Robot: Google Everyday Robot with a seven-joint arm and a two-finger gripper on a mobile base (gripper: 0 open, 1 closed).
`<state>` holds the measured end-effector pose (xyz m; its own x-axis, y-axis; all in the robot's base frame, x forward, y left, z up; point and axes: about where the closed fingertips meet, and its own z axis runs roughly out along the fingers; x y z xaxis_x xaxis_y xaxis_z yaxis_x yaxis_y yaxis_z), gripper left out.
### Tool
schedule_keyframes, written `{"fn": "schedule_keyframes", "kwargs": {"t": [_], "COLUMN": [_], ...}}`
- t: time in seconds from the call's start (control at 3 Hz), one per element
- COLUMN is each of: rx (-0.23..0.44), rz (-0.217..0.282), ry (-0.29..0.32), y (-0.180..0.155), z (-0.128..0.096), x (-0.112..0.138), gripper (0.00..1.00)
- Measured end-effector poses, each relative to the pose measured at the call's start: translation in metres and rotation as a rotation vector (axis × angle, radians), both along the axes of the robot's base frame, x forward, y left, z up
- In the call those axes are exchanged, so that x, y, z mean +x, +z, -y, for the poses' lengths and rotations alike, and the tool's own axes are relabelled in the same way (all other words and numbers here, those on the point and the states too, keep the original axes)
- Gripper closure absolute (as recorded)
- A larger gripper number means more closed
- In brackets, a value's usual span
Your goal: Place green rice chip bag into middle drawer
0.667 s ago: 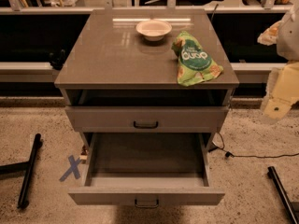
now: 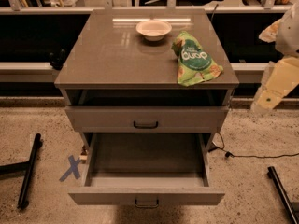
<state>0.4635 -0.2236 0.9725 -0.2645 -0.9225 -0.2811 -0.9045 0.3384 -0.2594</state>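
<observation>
The green rice chip bag lies flat on the right side of the cabinet top, close to the right edge. The middle drawer is pulled out towards me and its inside is empty; its dark handle shows on the front. The handled drawer front above it is partly open. My arm's cream-coloured end with the gripper hangs at the right edge of the view, beside the cabinet and above the level of its top, apart from the bag.
A white bowl stands at the back of the cabinet top, left of the bag. A blue tape cross marks the floor at the left. Black bars lie on the floor at both sides. A cable runs on the right.
</observation>
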Motion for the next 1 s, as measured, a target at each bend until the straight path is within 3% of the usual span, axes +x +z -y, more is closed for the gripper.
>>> {"fn": "schedule_keyframes", "kwargs": {"t": [0.67,1.0], "rx": [0.234,0.304], "rz": [0.103,0.122], "ry": [-0.108,-0.168], "y": [0.0,-0.002], "z": [0.019,0.014], "x": [0.104,0.15], "gripper": [0.0,0.0]}}
